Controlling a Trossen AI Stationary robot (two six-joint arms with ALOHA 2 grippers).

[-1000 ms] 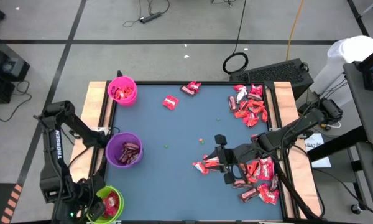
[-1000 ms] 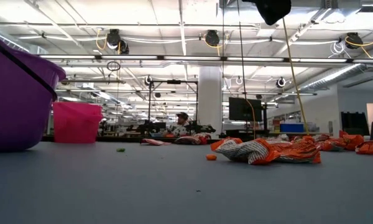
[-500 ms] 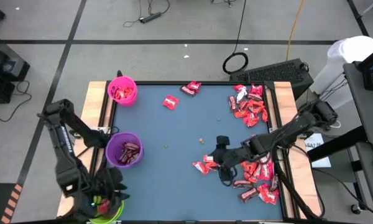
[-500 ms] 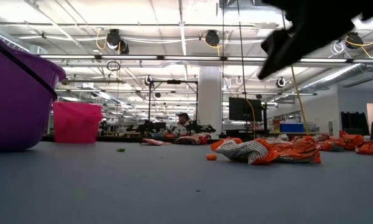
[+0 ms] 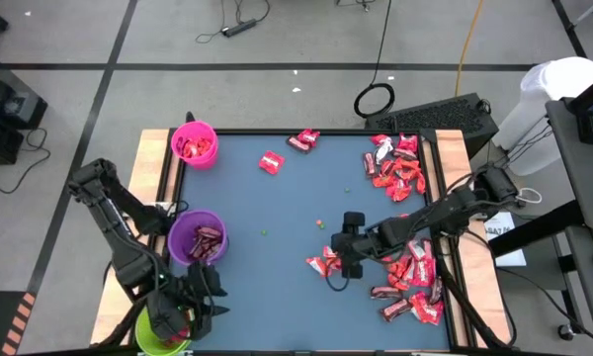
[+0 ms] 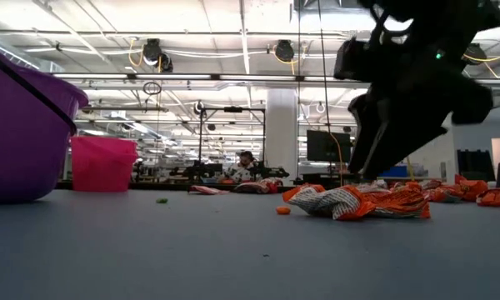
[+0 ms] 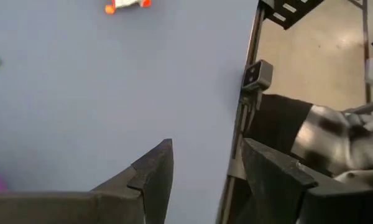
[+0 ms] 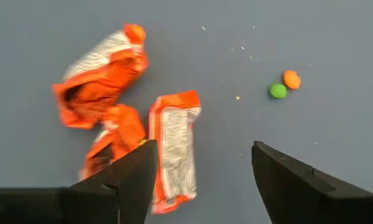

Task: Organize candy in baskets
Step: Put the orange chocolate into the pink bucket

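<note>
Three baskets stand along the table's left side: pink (image 5: pixel 194 143) at the far corner, purple (image 5: pixel 198 238) in the middle, lime green (image 5: pixel 150 342) at the near corner. Red and brown candy lies inside the pink and purple ones. My left gripper (image 5: pixel 210 299) (image 7: pixel 205 155) hangs open and empty over bare table beside the green basket. My right gripper (image 5: pixel 342 265) (image 8: pixel 202 155) hangs open, slanting down just above a small cluster of orange-red candy (image 8: pixel 173 148) (image 6: pixel 350 201) that lies flat on the table. One wrapped piece lies just ahead of the fingers, nearer the left one.
More candy lies in piles at the far right (image 5: pixel 395 168) and near right (image 5: pixel 415 289), with two stray pieces at the far edge (image 5: pixel 270 162) (image 5: pixel 304 139). Tiny orange and green specks (image 8: pixel 284 84) sit near the right gripper. The table's middle is bare blue surface (image 5: pixel 267 257).
My left gripper has swung from over the green basket toward the table's right, along the near edge, and rolled about its own axis. My right gripper has come down toward the small candy cluster and tipped further downward.
</note>
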